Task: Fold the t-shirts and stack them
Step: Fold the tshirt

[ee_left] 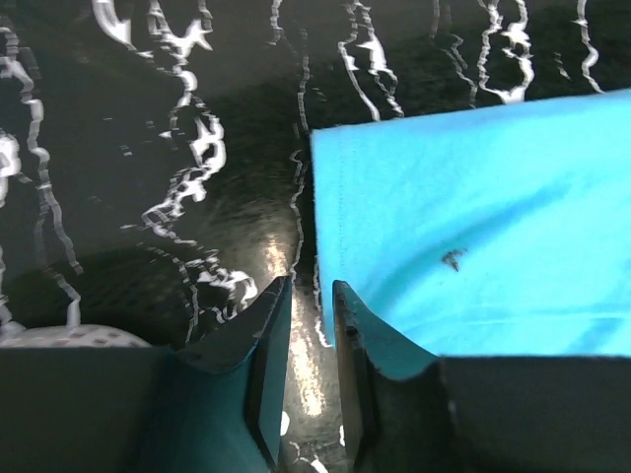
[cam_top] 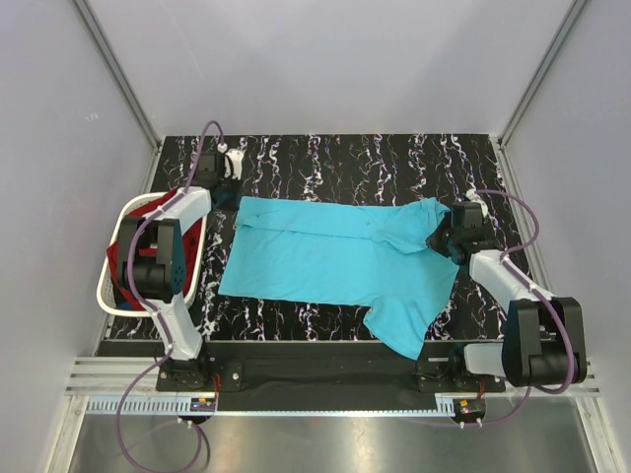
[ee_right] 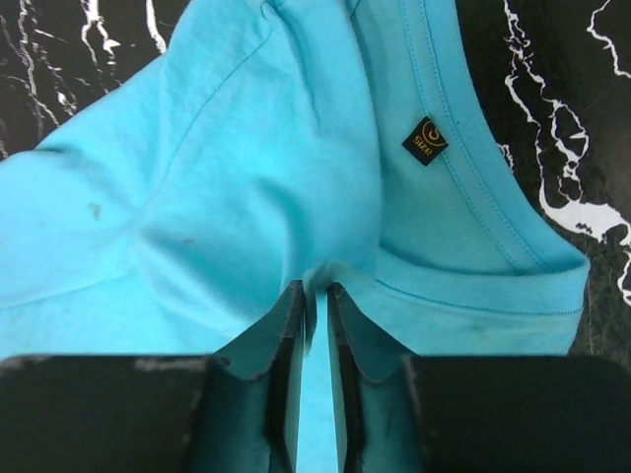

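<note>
Blue shirt (cam_top: 335,261) lay flat at centre; red shirt (cam_top: 116,260) sat in basket (cam_top: 110,298) at 9 o'clock. Left gripper (ee_left: 308,291) jaws stood open, empty, beside blue shirt's 10 o'clock corner. Right gripper (ee_right: 315,288) jaws straddled a cloth pucker at 3 o'clock, grip unclear.

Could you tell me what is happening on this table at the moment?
Two robot arms are working on a turquoise t-shirt spread flat on the black table. The left gripper is at its hem corner, jaws slightly apart with only table between them. The right gripper is at the collar, cloth puckered at its narrow jaws; whether it grips is unclear. A dark red t-shirt lies in the white basket.
</note>
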`<state>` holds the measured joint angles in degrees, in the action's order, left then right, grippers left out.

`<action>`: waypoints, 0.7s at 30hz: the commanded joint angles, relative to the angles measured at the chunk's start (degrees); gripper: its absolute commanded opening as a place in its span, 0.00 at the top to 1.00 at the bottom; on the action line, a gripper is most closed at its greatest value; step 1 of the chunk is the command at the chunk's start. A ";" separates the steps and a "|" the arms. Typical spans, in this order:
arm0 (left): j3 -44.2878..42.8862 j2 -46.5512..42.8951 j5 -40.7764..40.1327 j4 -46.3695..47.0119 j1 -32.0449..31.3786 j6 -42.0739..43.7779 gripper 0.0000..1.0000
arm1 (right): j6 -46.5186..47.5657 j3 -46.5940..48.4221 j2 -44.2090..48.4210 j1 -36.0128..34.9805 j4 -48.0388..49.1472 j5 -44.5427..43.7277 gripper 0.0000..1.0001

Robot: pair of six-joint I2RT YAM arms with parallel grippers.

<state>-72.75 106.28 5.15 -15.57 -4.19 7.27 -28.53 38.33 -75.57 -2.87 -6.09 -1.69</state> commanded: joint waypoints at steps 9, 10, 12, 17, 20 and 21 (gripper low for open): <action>-3.98 -3.10 -6.74 -1.30 -5.31 -6.82 0.69 | -5.48 5.96 4.12 -0.11 -12.28 -5.94 0.63; -4.33 -2.57 -6.03 -1.82 -5.39 -7.18 0.69 | -5.22 6.41 2.81 -0.11 -12.63 -6.39 0.62; -5.03 -0.99 -3.41 -2.35 -5.39 -10.25 0.68 | -3.91 8.94 -0.69 0.06 -13.50 -7.01 0.60; -7.84 4.46 -1.45 -7.18 -5.22 -12.54 0.67 | -1.79 16.14 -9.14 0.76 -14.48 -5.60 0.59; -9.68 6.92 -2.95 -9.73 -5.13 -12.37 0.67 | 1.19 22.11 -14.85 2.17 -14.30 -4.11 0.58; -11.00 7.53 -3.91 -10.44 -5.13 -12.37 0.67 | 2.68 23.80 -17.74 2.52 -14.48 -2.71 0.58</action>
<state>-79.99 111.92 1.41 -22.50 -9.63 -3.73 -30.02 55.88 -89.34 -1.65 -20.36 -6.15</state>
